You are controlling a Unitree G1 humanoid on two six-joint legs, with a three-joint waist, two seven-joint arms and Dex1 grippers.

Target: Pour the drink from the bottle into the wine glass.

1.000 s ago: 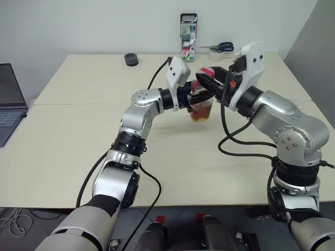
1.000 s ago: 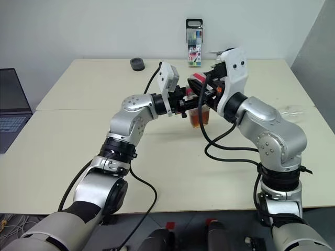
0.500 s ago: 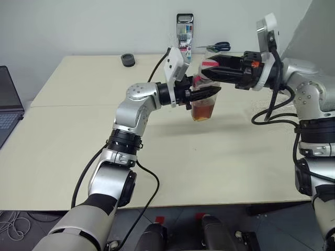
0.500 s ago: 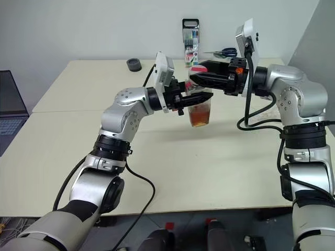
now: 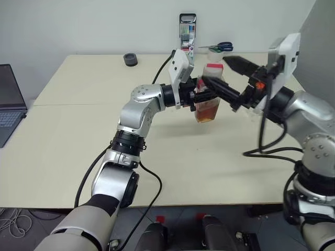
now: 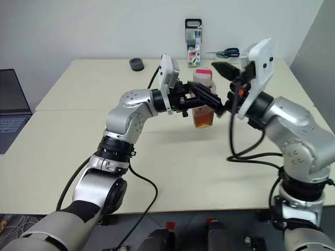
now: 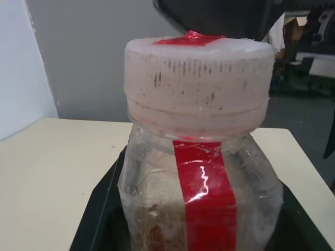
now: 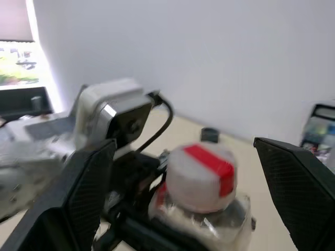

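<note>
My left gripper [image 5: 201, 97] is shut on the body of the bottle [image 5: 208, 99] and holds it upright above the middle of the table [image 5: 78, 130]. The bottle is clear, with a red label strip [image 7: 204, 193] and a whitish cap [image 7: 199, 83] with red on top. The amber drink [image 5: 207, 112] fills its lower part. My right gripper [image 6: 202, 76] is open wide, one finger [image 8: 78, 193] on each side of the cap [image 8: 201, 175] and clear of it. The wine glass is hidden or out of view.
At the table's back edge stand a case of marker pens [image 5: 187, 31], blue-handled scissors [image 5: 222, 47] and a small black round object [image 5: 131, 59]. A laptop [image 5: 8, 99] lies at the far left. Cables hang from both arms.
My right gripper was shut around the cap; now it has opened wide and drawn back a little. The cap is still on the bottle. The left gripper keeps its hold.
</note>
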